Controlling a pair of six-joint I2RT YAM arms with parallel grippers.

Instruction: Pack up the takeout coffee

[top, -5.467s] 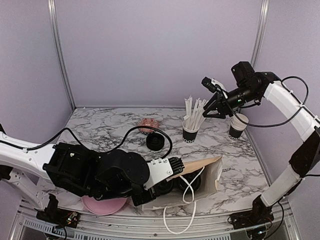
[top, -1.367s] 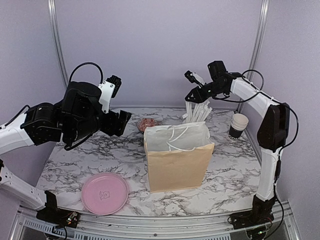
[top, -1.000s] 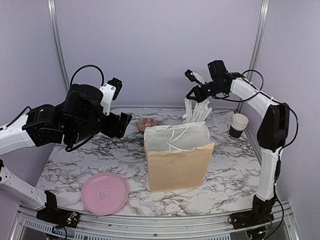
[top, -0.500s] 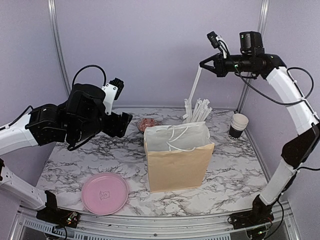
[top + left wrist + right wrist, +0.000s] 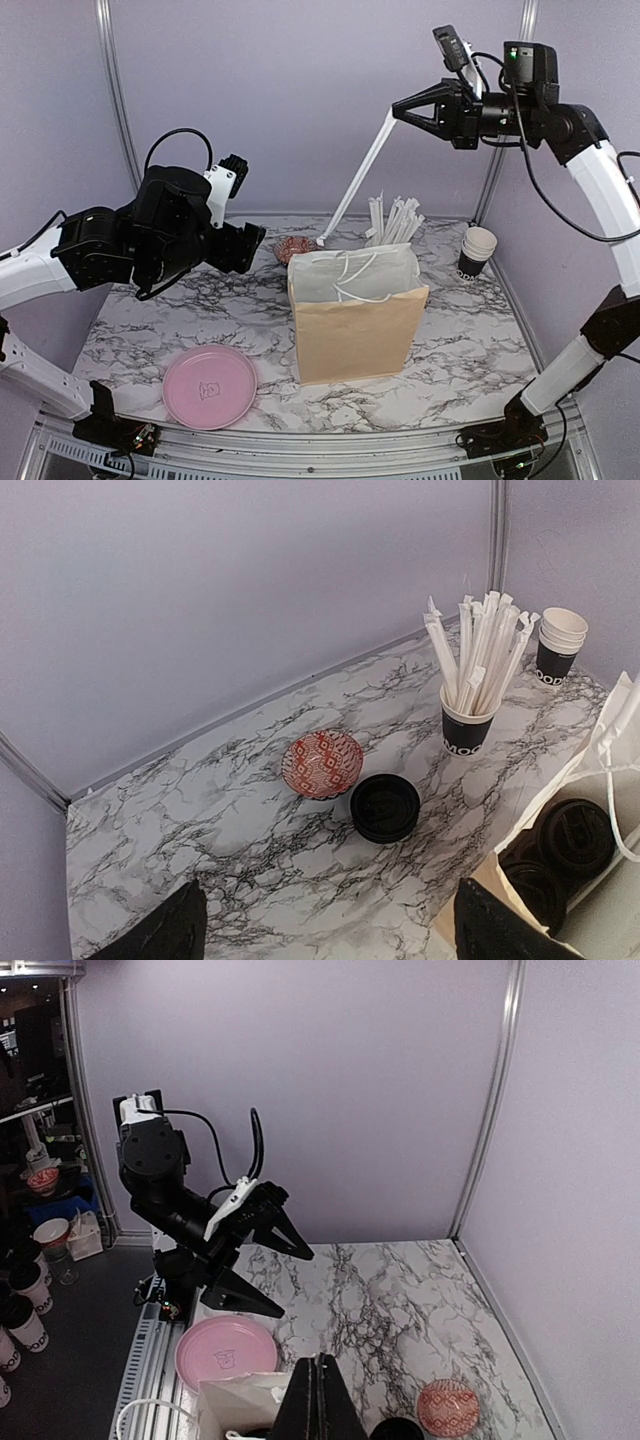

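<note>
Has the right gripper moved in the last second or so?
Yes. The right gripper has risen well above the bunch of straws it was down among, lifting one straw with it.

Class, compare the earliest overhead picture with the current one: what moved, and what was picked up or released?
The paper bag, earlier on its side, now stands upright. The left end effector has drawn back from it, open. The right end effector has shut on one straw and raised it high. Plate and bowl stayed put.
</note>
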